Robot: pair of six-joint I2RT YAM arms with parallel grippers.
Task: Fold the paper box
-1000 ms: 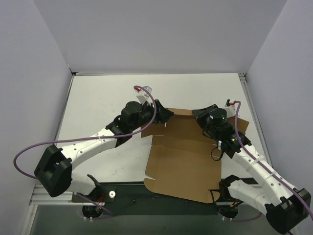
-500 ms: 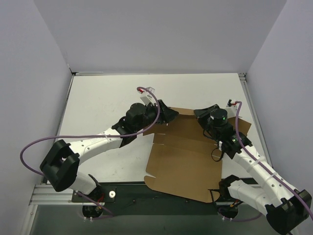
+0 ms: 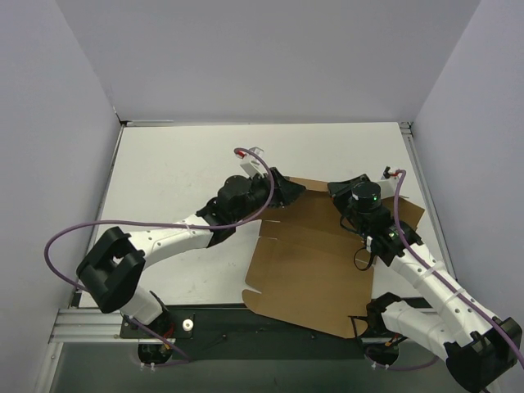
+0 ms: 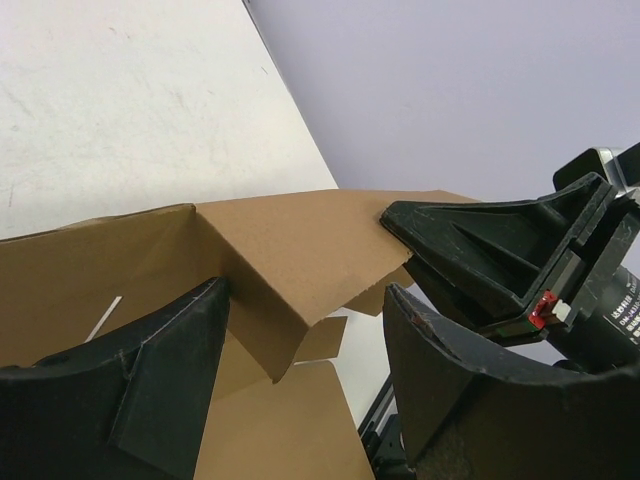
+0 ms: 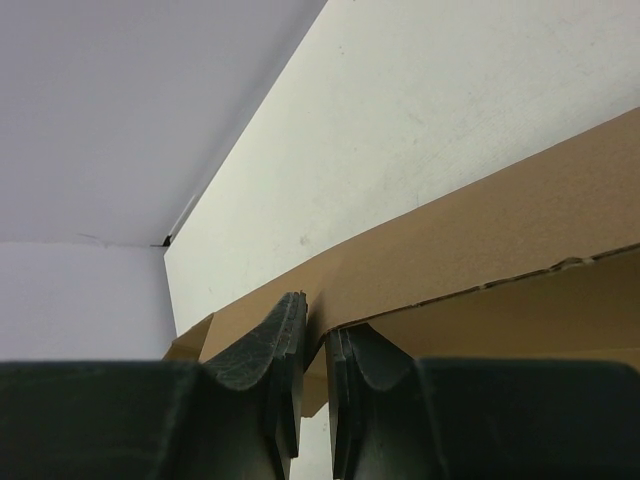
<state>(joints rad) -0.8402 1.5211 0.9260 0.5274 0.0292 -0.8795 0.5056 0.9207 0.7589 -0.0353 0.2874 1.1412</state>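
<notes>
Jaws of the right gripper are clamped on the raised far flap of the paper box, which has its far part held up well above the table. The left gripper, jaws apart, straddles the corner flap. Wall-raising looks underway; next, that corner likely needs pinching and folding inward

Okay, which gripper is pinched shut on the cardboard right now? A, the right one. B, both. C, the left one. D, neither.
A: the right wrist view shows the right gripper with its fingers nearly together on a flap edge of the paper box, while the left gripper stands open around a raised flap.
</notes>
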